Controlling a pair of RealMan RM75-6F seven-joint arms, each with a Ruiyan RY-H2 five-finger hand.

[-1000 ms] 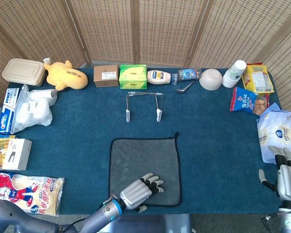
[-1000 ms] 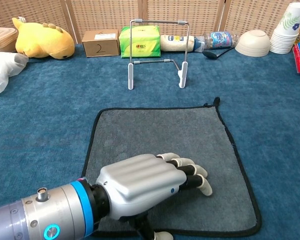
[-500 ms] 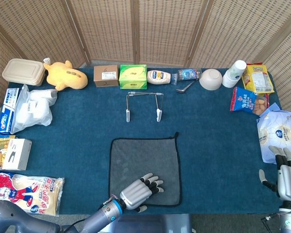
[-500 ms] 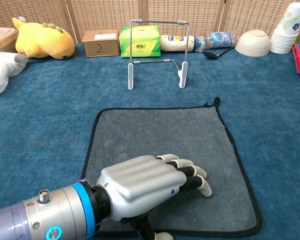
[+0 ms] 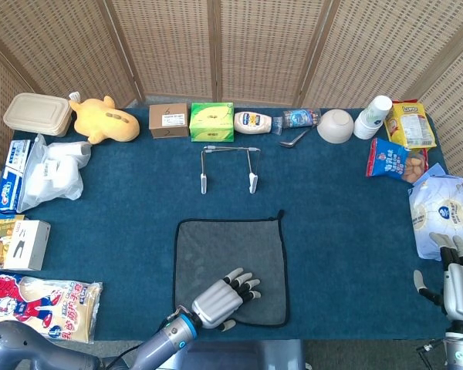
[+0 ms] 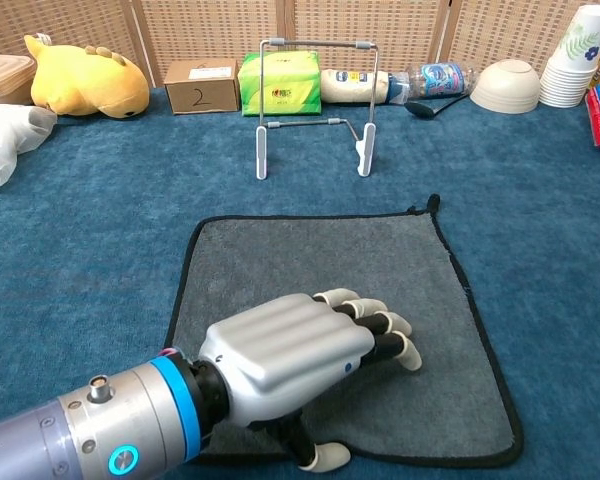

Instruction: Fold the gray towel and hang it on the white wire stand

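While your left hand [image 6: 290,365] lies palm-down on the near part of the towel [image 6: 310,265], fingers stretched toward the far right and thumb tucked at the near hem, you hold nothing yet: the fingers are apart and flat on the cloth, and whether the thumb has slipped under the hem I cannot tell, though its tip shows at the hem in the chest view; the head view is too small there. Your towel lies spread flat, roughly square, its far edge running left to right with a small loop at the far right corner, and the near hem you need to lift lies at the thumb, on the side close to you. Straight beyond that far edge, well apart from it, the stand [image 6: 315,105] is upright, its top bar running left to right, parallel to the towel's far edge, so I judge a fold carried forward lines up with the bar. Your right hand [image 5: 457,279] sits at the table's right edge, fingers apart and empty, well away from the towel and partly cut off by the frame; the left is the nearer by far.
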